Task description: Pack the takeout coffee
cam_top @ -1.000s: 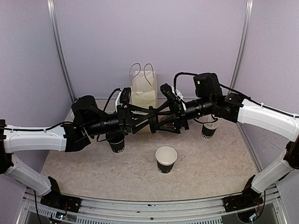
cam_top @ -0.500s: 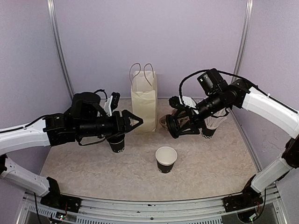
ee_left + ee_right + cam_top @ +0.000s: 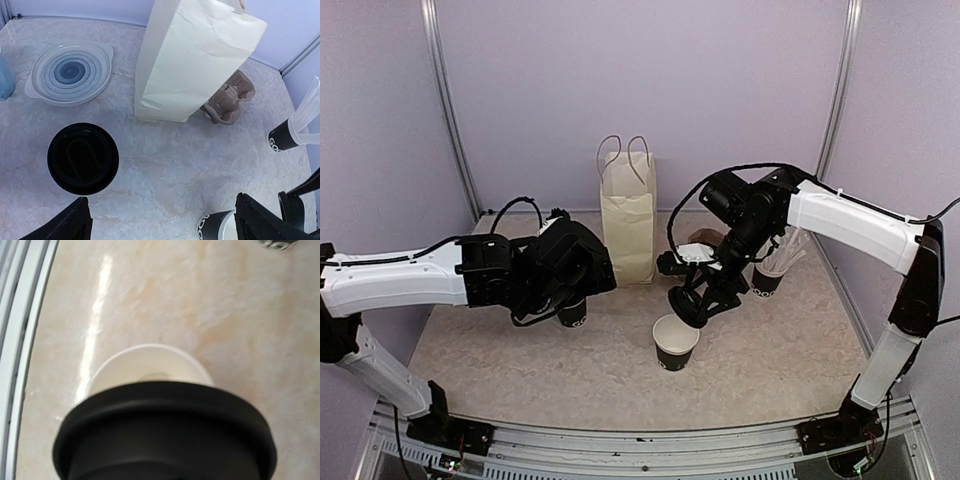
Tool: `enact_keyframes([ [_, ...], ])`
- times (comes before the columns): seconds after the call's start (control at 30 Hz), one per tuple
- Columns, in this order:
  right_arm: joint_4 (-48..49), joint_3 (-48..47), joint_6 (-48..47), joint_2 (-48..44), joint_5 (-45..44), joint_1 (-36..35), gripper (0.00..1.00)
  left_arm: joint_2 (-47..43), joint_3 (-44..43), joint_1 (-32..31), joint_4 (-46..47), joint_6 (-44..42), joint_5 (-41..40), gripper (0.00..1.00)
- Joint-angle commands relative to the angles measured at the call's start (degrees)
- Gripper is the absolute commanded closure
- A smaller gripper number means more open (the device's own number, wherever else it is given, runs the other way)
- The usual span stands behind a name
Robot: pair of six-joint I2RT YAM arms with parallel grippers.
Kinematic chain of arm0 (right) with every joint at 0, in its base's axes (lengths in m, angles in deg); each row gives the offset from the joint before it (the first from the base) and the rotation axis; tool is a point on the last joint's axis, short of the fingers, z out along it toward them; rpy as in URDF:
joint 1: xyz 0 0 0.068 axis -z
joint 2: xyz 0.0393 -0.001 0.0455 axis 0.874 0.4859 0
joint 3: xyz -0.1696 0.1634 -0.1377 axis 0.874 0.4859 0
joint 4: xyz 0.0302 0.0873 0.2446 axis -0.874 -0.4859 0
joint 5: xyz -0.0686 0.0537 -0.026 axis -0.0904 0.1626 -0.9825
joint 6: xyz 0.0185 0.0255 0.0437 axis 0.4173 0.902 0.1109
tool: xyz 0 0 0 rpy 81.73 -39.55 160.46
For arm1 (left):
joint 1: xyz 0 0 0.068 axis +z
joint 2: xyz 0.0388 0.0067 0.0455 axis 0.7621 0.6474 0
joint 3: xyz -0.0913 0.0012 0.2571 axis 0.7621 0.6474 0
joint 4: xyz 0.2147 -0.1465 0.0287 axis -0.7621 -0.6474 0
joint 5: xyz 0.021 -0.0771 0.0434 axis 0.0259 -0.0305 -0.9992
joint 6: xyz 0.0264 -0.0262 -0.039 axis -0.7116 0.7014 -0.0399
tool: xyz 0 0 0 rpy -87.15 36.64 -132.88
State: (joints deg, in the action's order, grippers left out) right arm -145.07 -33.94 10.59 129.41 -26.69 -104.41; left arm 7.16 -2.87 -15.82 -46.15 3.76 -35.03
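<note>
Black round lid [image 3: 165, 435] – above white-lined cup [image 3: 145, 362], marbled tabletop [image 3: 225, 315]

Pale lavender panel walls [image 3: 650, 70] enclose beige marbled tabletop [image 3: 520, 370]; grey metal corner uprights [image 3: 448, 110] at 11 and 1 o'clock.

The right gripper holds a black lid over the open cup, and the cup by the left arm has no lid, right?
No: the cup by the left arm has its lid on, as the left wrist view shows. The right gripper does hold a black lid over the open cup.
</note>
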Motion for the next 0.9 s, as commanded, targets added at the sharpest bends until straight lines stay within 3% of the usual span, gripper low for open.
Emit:
enact_keyframes([
  [0.0,-3.5,-1.3,-1.1,1.4,-3.7,-2.3,0.39,-5.4,8.5,1.5,1.4,10.0,-2.3,0.05],
  [0.13,-3.5,-2.0,-1.0,3.3,-4.8,-3.2,0.39,-12.8,16.3,1.6,4.8,17.5,-2.6,0.09],
  [0.23,-4.4,-3.8,-0.9,4.7,-4.5,-3.8,0.4,-16.6,19.7,1.6,7.4,17.9,-3.1,0.04],
  [0.5,-5.8,-5.6,-0.3,7.8,-5.7,-4.8,0.4,-15.2,16.6,1.6,2.0,18.5,-4.0,0.06],
  [0.87,-6.7,-6.5,0.1,9.6,-6.3,-5.7,0.39,-15.0,17.7,1.2,2.4,18.6,-4.1,0.06],
])
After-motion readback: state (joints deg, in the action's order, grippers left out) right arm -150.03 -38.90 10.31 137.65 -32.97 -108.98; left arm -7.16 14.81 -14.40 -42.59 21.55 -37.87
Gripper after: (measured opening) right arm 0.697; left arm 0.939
